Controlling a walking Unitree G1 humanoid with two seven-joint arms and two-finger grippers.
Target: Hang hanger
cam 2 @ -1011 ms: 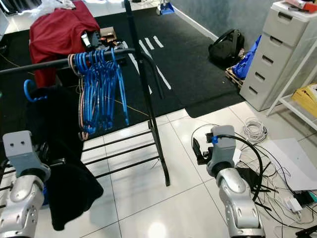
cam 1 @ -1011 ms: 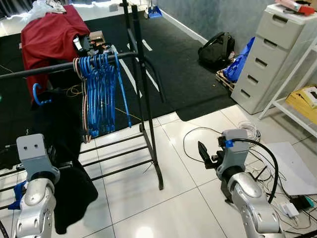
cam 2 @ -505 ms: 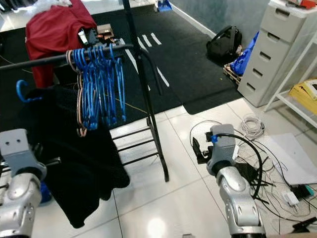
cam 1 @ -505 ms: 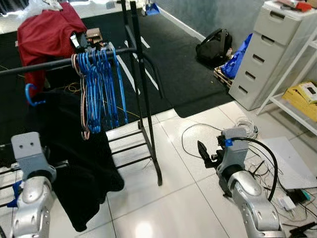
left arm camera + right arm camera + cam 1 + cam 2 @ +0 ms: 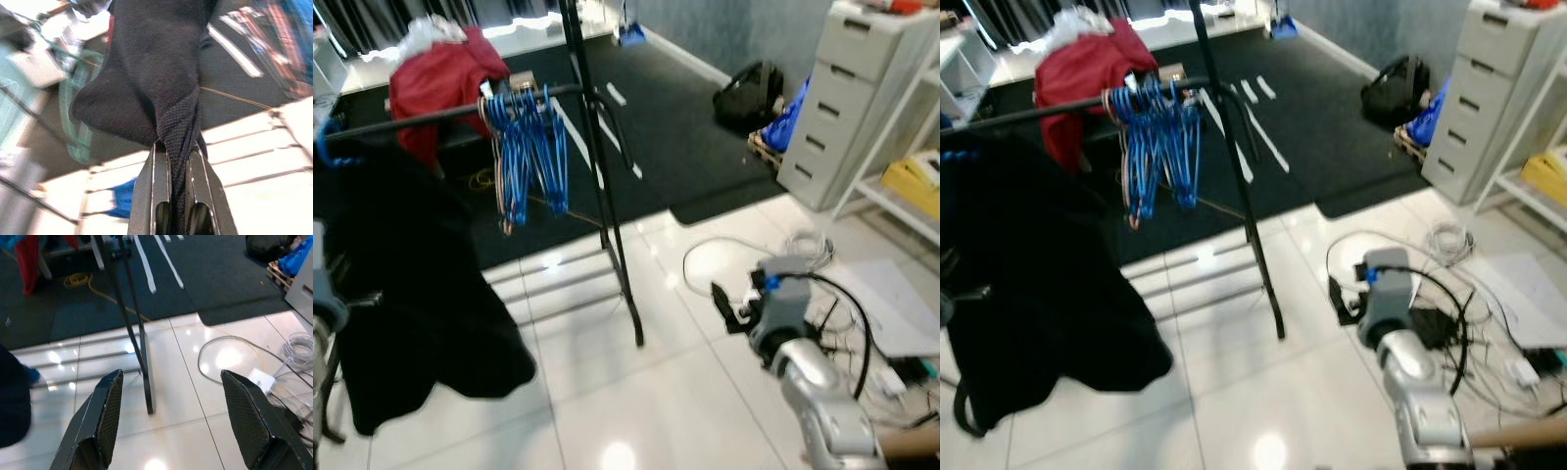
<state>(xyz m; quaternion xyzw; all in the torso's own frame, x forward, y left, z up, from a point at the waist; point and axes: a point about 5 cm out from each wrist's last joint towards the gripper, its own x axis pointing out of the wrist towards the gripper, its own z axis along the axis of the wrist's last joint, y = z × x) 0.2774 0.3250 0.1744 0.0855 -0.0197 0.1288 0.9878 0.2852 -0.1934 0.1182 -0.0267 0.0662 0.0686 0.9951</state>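
Hanger of blue plastic (image 5: pixel 325 147), carrying a black knitted garment (image 5: pixel 406 294), is seen at the robot's left; only its hook shows, close to the black horizontal rail of the metal clothes rack (image 5: pixel 421 119). Whether the hook is seated over the rail cannot be told, the frame being blurred there. The garment hangs down to just above the white tiled floor (image 5: pixel 607 392).

Left claw (image 5: pixel 178 161) is closed tightly on a bunched fold of the black fabric, which is pinched between its two fingers. Right claw (image 5: pixel 171 416) is spread wide and holds nothing; it is held out low over the tiles, near the rack's upright post (image 5: pixel 602 196).

A bundle of empty blue wire hangers (image 5: pixel 530 152) is already on the rail beside the post, well apart from the garment's hook.

Judged progress: late stage. The garment has been brought to the rail; what is left is hanging the hook over the bar, if that is not already done, and releasing the fabric.

Beyond: red cloth heap (image 5: pixel 445 78), white drawer unit (image 5: pixel 857 98), loose cables (image 5: pixel 803 255).
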